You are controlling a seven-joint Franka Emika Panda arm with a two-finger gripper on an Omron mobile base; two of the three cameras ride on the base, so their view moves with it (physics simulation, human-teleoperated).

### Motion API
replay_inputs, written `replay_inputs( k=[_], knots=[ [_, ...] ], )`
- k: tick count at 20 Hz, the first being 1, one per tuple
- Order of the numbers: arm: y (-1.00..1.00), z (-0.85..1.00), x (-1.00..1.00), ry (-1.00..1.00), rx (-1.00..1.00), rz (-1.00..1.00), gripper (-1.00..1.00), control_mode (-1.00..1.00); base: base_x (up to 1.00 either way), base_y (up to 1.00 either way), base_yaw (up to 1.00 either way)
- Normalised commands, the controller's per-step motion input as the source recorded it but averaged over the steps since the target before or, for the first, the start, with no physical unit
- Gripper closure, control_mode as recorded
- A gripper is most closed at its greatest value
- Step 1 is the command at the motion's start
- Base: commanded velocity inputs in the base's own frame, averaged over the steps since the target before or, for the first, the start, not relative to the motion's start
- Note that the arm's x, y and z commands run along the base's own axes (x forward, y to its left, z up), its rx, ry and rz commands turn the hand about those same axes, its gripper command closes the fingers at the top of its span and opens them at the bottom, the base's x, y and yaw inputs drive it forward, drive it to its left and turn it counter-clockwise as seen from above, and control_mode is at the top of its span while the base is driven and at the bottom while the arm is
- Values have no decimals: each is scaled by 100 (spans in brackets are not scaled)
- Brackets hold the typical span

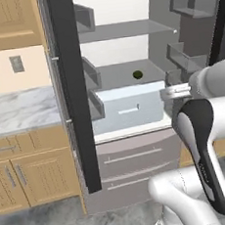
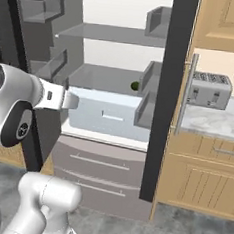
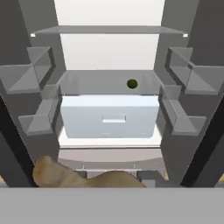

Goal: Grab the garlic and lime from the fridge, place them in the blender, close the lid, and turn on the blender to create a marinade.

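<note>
Lime [image 3: 131, 83]: small, dark green, round, on a grey shelf inside the open fridge [image 3: 109, 116]. Tool: grips the pale tan garlic [image 3: 59, 174], jaws partly closed.

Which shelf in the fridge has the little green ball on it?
The lower grey shelf, right above the pale drawer. The lime sits toward its front; the top shelf holds nothing.
</note>
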Motion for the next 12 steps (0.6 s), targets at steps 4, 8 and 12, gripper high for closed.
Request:
replay_inputs(
  k=[4, 8, 12],
  knots=[
    [0, 0, 0, 0, 0, 0, 100, 100, -98, 0, 37],
    [0, 0, 0, 0, 0, 0, 100, 100, -100, 0, 75],
    [0, 0, 0, 0, 0, 0, 100, 100, -90, 0, 89]
  ],
)
